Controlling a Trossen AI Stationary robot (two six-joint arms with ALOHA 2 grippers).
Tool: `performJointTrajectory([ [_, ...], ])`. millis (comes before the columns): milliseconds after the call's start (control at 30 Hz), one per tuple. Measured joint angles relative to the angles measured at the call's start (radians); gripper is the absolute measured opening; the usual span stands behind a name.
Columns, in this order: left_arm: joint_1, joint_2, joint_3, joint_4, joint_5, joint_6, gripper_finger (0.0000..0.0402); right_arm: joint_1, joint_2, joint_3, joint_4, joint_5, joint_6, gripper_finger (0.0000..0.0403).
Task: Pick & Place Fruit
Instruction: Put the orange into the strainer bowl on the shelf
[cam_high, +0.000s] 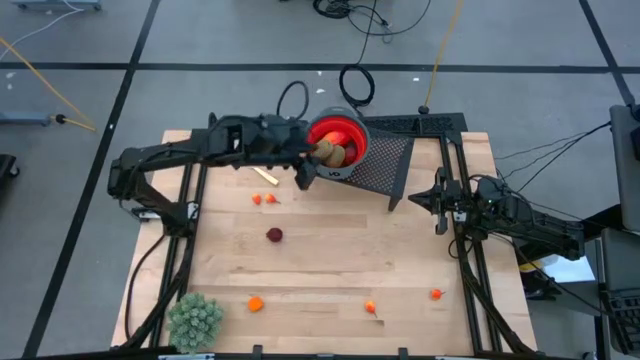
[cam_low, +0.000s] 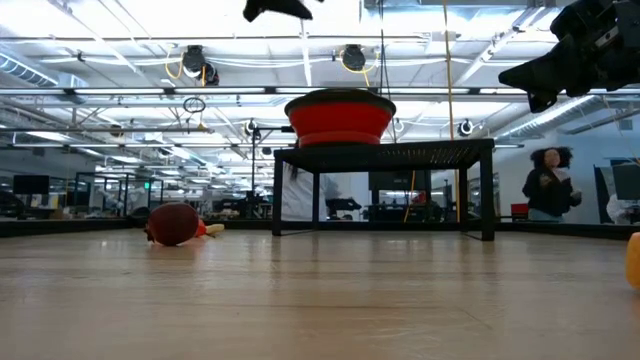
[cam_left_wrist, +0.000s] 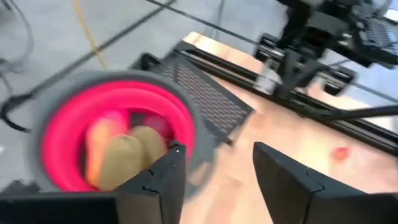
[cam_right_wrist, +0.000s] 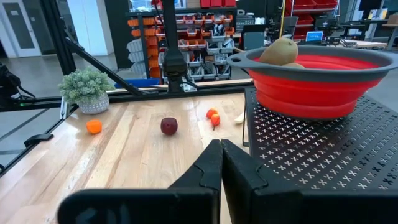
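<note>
Left end effector (cam_left_wrist: 214, 177) gapes; blurred kiwi (cam_left_wrist: 127, 158) half-hidden in bowl (cam_left_wrist: 59, 134).

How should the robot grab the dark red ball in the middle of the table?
Probably straight from above, fingers closing across the widest middle of the dark red round fruit. It sits alone on bare wood, so every side looks free. The open left gripper is nearest.

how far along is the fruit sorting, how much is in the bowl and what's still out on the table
Partly done. The red bowl on the black mesh stand already holds a brown kiwi and at least one more piece. The left gripper hovers beside the bowl, open and empty; the right gripper waits shut. Left on the table: the dark red fruit and several small orange pieces.
</note>
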Motion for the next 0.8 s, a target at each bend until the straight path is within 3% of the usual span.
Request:
performJointTrajectory([
  [400, -0.191, 0.000, 0.000, -0.031, -0.003, -0.251, 0.0106, 0.000, 0.000, 0.000, -0.001, 0.000, 0.000, 0.0000],
  [800, -0.340, 0.001, 0.000, -0.158, -0.109, -0.618, 0.0051, 0.000, 0.000, 0.000, -0.001, 0.000, 0.000, 0.0000],
])
